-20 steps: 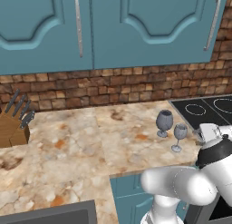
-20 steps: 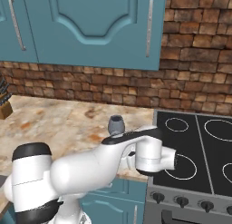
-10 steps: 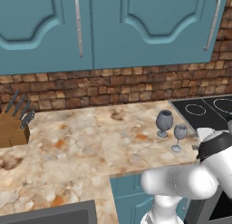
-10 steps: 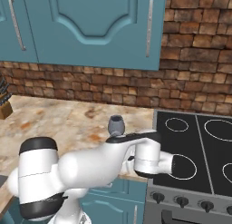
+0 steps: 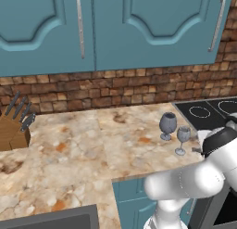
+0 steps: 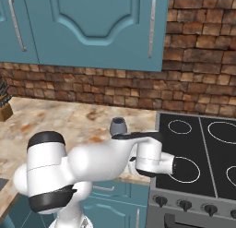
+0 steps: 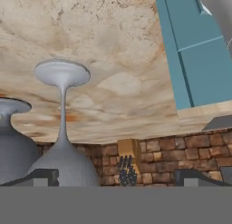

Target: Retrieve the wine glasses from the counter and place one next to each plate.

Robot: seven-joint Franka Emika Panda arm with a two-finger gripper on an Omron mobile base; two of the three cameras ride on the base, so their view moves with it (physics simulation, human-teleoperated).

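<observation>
Here, both wine glasses on the table (image 5: 92, 149)
Small glass (image 5: 183, 139) beside larger glass (image 5: 167, 125); hand (image 7: 115, 177) wide open, probably empty, upside down.

A beige-and-brown mottled stone counter (image 5: 83, 154) is seen running below a brick wall, over teal cabinet fronts. Two grey stemmed wine glasses are set upright on it near its right end, close to the front edge: the larger glass (image 5: 168, 125), with the rounded bowl, is placed just behind and to the left of the smaller glass (image 5: 183, 139), the two being close together but apart. A wooden knife block (image 5: 13, 128) is placed on the counter at the far left, well apart from the glasses. The counter is adjoined on the right by a black stove top (image 6: 203, 153).
</observation>
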